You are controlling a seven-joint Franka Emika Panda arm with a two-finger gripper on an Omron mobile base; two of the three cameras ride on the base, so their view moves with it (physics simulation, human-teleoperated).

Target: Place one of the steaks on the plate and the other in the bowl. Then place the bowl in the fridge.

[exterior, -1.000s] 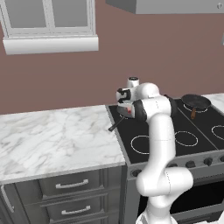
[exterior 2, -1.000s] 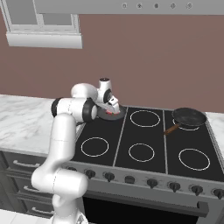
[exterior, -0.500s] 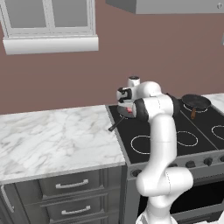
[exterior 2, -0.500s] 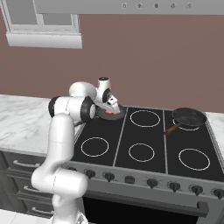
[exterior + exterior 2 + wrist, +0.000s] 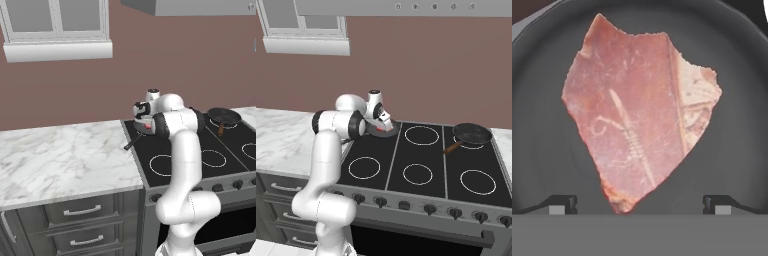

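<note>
Pink-red raw steak (image 5: 637,112), a flat irregular slab with a paler marbled patch toward 3 o'clock, lies in a dark round frying pan (image 5: 542,150) directly under our two-finger gripper (image 5: 639,202). In the hand view the slab covers the pan's middle and tapers to a point at 6 o'clock, right between the two dark fingertips (image 5: 562,202), which stand wide apart and hold nothing.

From the right base view the gripper (image 5: 381,122) hangs over that pan (image 5: 387,131) at the black stovetop's (image 5: 421,165) 10 o'clock burner; a second black long-handled pan (image 5: 472,134) sits at 2 o'clock. From the left base view we see the gripper (image 5: 143,121) at the stovetop's far-left corner, beside the white marble counter (image 5: 60,160).

We judge the steak light, soft and limp, likely slick, lying flush on the pan floor. We would close across the narrower lower taper, pressing low so the fingers catch its edges; a grab across the broad upper body looks too wide.
</note>
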